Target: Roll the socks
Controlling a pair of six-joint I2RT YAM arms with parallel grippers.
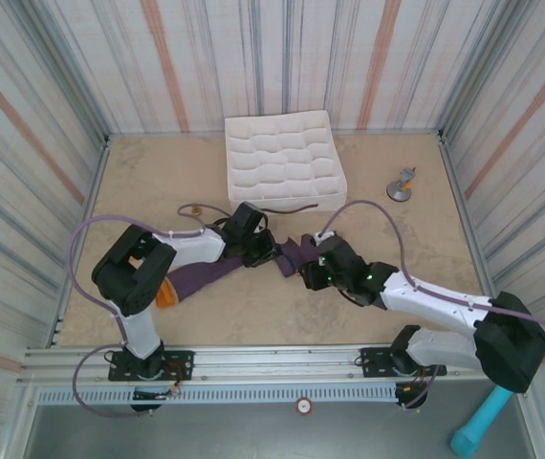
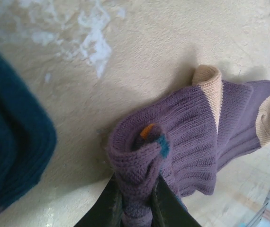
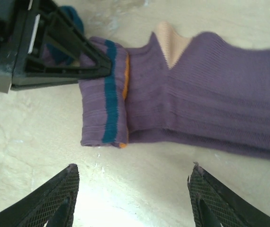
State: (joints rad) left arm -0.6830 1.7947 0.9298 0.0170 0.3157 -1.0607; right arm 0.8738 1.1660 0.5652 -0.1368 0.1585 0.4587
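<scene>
The tan-toed sock (image 3: 211, 94) lies flat at the centre of the tabletop (image 1: 416, 249), between the two arms. Its cuff end is turned over into a first fold (image 3: 104, 111) that shows a teal stripe and an orange edge. The left pincer (image 2: 136, 201) is clamped on that fold, with the knit bunched between its fingers. The right pincer (image 3: 134, 168) stands apart with nothing in it, hovering just at 6 o'clock of the fold in its own camera. The step in hand looks like carrying this first turn along the leg toward the toe. To do it well, the left should roll the fold over the flat length while gripping every layer, since bunched knit may let one layer slip. The right could press the flat part down or pinch the fold's free side, so the sock neither drags on the smooth surface nor winds crooked. The teal-toed sock (image 1: 206, 275) stretches away at 8 o'clock under the left arm, its toe just beside the fold, where it could get caught in the roll. A white gridded box (image 1: 282, 163) sits at 12 o'clock, near but apart, and a small metal stand (image 1: 402, 185) at 2 o'clock, well apart. The tightest constraint is the pincers themselves, almost nose to nose.
</scene>
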